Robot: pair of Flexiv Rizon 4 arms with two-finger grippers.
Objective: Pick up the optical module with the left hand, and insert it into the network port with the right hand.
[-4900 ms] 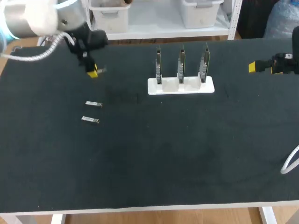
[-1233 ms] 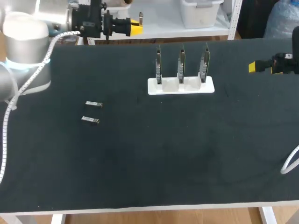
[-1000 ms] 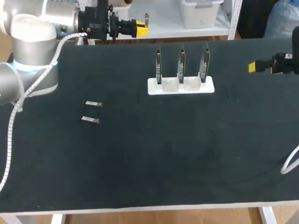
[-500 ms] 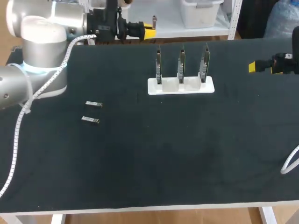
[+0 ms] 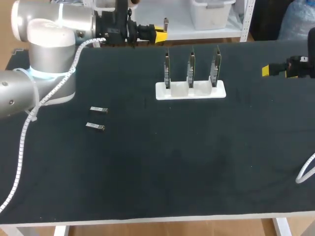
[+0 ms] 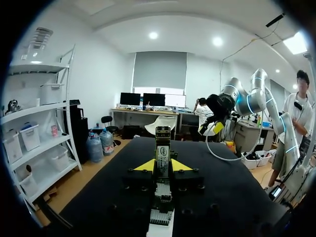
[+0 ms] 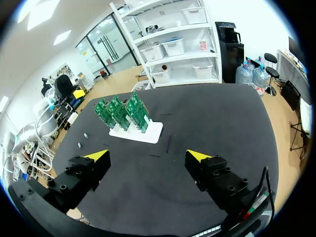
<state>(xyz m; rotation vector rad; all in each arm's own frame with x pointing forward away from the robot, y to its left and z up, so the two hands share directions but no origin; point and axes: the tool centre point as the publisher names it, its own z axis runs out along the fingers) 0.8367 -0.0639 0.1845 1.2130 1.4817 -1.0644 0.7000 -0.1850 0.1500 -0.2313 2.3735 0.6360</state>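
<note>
My left gripper (image 5: 161, 34) hovers over the table's far edge, just left of the network cards, pointing right. It is shut on a small metal optical module (image 5: 166, 22) that stands upright between its yellow tips. The left wrist view shows that module (image 6: 162, 147) clamped in the left gripper (image 6: 163, 167), with green cards (image 6: 160, 200) edge-on below it. Three network cards (image 5: 191, 69) stand in a white holder (image 5: 190, 91). My right gripper (image 5: 267, 71) is open at the far right, and nothing lies between the right gripper's (image 7: 148, 156) tips; the cards (image 7: 123, 111) are well ahead.
Two spare optical modules (image 5: 99, 109) (image 5: 95, 127) lie on the black mat at the left, also small in the right wrist view as modules (image 7: 82, 139). A white cable (image 5: 306, 172) loops in at the right edge. Open mat (image 5: 187, 162) spans the front half.
My left gripper has carried the module to the right along the far edge, closer to the cards. The right arm and the things on the table have stayed put.
</note>
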